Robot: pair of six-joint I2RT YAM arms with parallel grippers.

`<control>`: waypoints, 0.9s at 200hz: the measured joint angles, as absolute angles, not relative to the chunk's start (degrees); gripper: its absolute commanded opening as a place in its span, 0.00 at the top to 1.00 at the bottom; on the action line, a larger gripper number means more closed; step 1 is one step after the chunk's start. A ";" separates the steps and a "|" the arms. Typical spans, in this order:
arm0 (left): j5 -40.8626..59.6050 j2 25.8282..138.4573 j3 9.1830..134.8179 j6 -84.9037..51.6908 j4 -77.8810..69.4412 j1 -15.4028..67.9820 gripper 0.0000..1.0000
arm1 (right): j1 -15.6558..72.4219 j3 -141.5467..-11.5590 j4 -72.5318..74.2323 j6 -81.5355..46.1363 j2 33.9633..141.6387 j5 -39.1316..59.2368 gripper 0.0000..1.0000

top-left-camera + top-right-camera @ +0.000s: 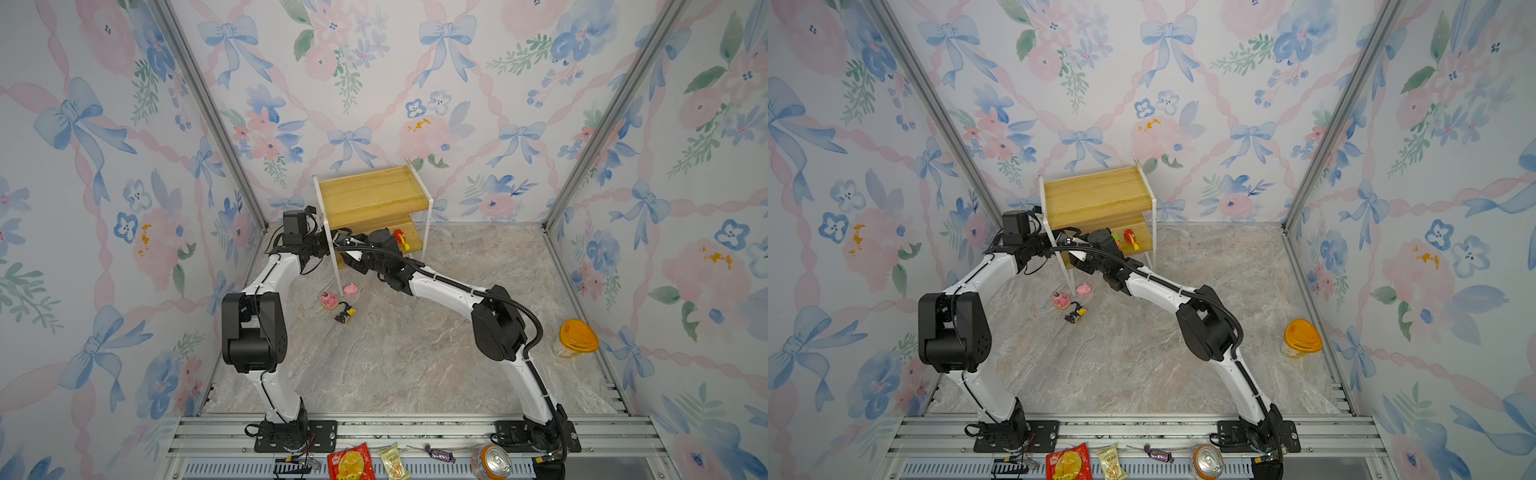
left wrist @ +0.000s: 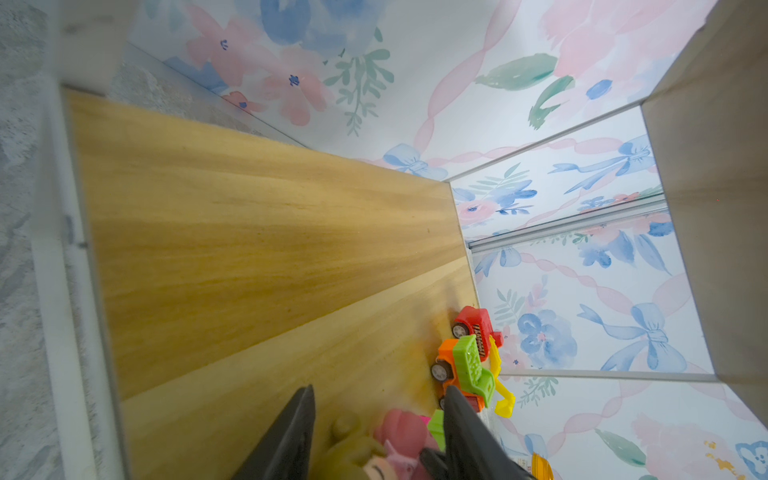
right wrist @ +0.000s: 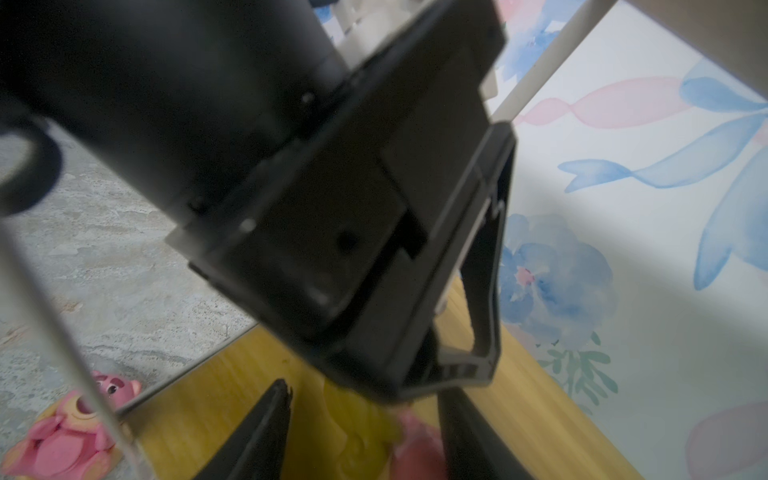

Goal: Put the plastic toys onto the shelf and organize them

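The shelf stands at the back against the wall, and both grippers reach into its lower tier. A doll with yellow hair and a pink dress lies on that board. My left gripper comes in from the shelf's left end and is half open around the doll. My right gripper enters from the front and stands open astride the same doll. A red car and a green-orange car sit at the board's far end. On the floor lie a round pink figure, a pink pig and a black-yellow figure.
The shelf's white front post stands between the two wrists. A cup with an orange lid is by the right wall. Snack packets, a wrapped candy and a drink can lie on the front rail.
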State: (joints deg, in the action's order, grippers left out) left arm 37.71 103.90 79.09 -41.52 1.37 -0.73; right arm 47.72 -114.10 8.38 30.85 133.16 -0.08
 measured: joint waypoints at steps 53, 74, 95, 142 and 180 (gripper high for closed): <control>37.69 103.90 79.20 -41.52 1.37 -0.40 0.59 | 47.57 -115.04 6.96 30.15 133.23 -0.32 0.54; 37.71 103.90 79.20 -41.52 1.37 -0.38 0.60 | 47.57 -115.33 6.55 30.04 133.25 -0.27 0.57; 37.69 103.90 79.20 -41.54 1.37 -0.38 0.61 | 47.57 -115.72 6.04 30.06 133.36 -0.27 0.61; 37.50 103.90 79.20 -41.54 1.37 -0.40 0.62 | 47.64 -117.21 5.15 30.11 134.28 -0.25 0.65; 37.10 103.77 79.18 -41.56 1.37 -0.43 0.62 | 47.68 -117.43 4.82 30.09 134.28 -0.05 0.67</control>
